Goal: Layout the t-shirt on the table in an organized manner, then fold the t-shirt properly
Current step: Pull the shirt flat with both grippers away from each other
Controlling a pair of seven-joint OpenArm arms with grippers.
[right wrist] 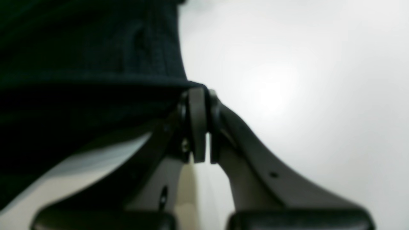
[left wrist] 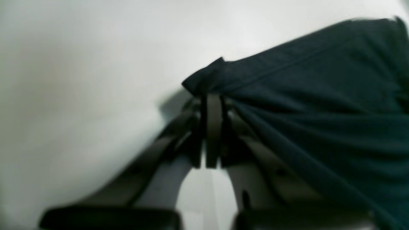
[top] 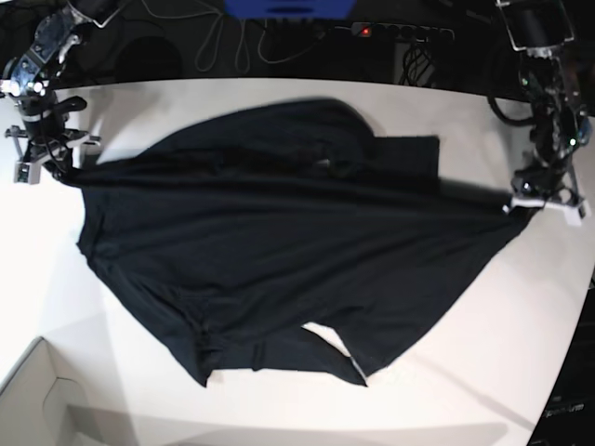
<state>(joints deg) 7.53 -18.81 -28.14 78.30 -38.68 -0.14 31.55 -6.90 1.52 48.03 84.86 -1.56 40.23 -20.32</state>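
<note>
We saw each hand, left hand (top: 542, 200) and right hand (top: 46, 160), clamped tight on opposite edges of the t-shirt (top: 279, 251). It hung stretched between them over the worktop (top: 483, 344), probably to spread it flat before folding.

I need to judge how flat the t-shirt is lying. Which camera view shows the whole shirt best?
The base view: it takes in the whole t-shirt, stretched across the table and wrinkled. The left wrist view shows only a pinched corner at the left end effector; the right wrist view only a dark edge at the right end effector.
</note>
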